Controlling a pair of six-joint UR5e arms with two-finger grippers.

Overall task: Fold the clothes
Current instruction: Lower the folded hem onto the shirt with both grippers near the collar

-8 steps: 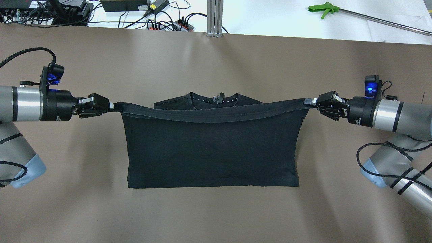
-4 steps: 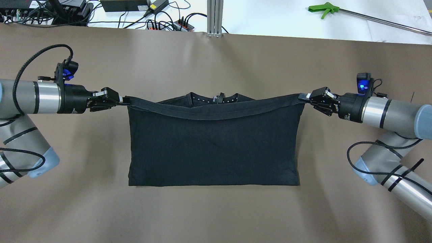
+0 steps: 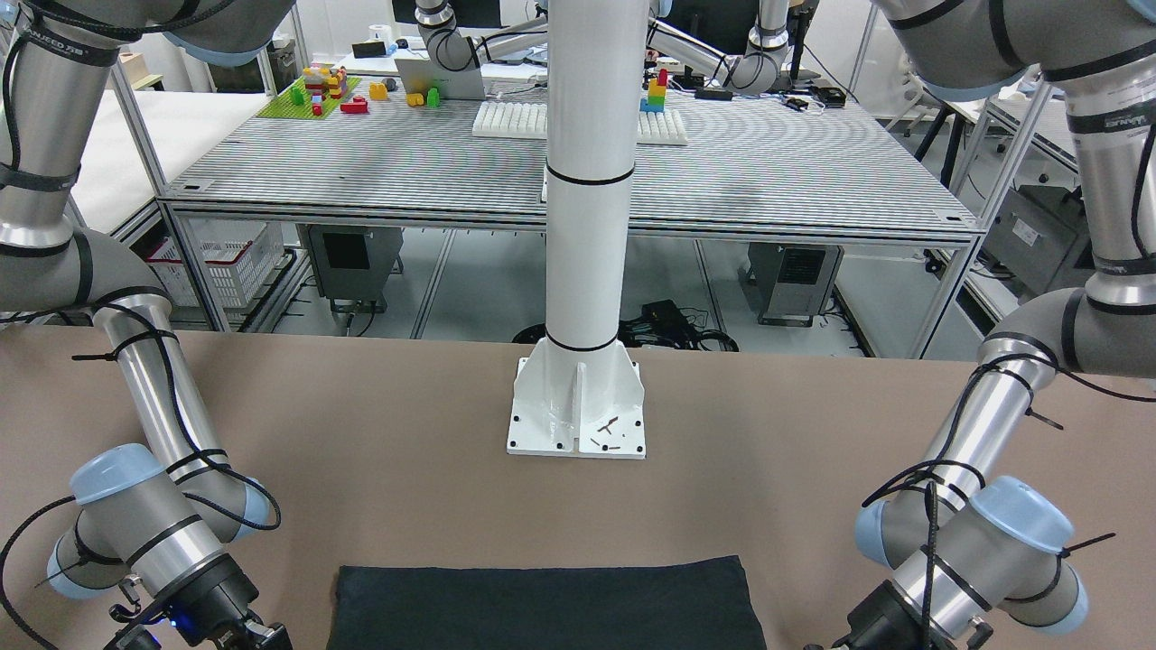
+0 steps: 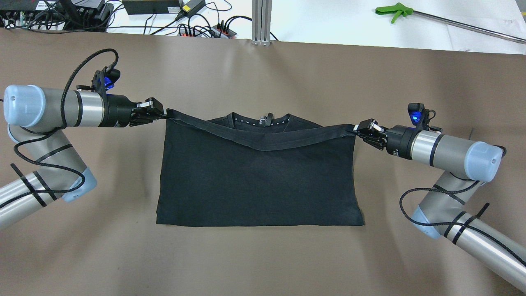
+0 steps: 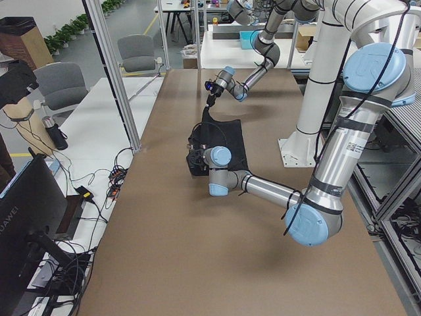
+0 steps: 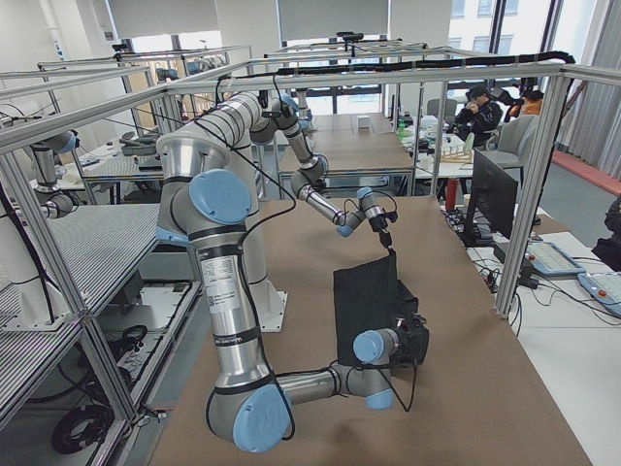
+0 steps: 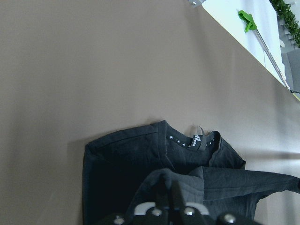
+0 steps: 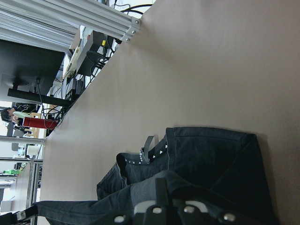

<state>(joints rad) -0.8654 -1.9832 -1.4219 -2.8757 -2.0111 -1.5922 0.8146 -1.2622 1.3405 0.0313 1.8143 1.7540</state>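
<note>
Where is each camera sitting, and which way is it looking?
Front: across the table, facing the robot; white pillar, both arms, some clothes.
Overhead: above the table, looking down; left gripper and right gripper hold the clothes.
Left side: table's end; left arm near.
Right side: other end; right arm near.
Left wrist: above its gripper, facing the collar tag.
Right wrist: likewise.
Shared: both wrist views show that tag.

Both arms reach inward, wrists nearly horizontal. The left end effector, farther away, and the right end effector, nearer, each pinch closed on the black garment.
</note>
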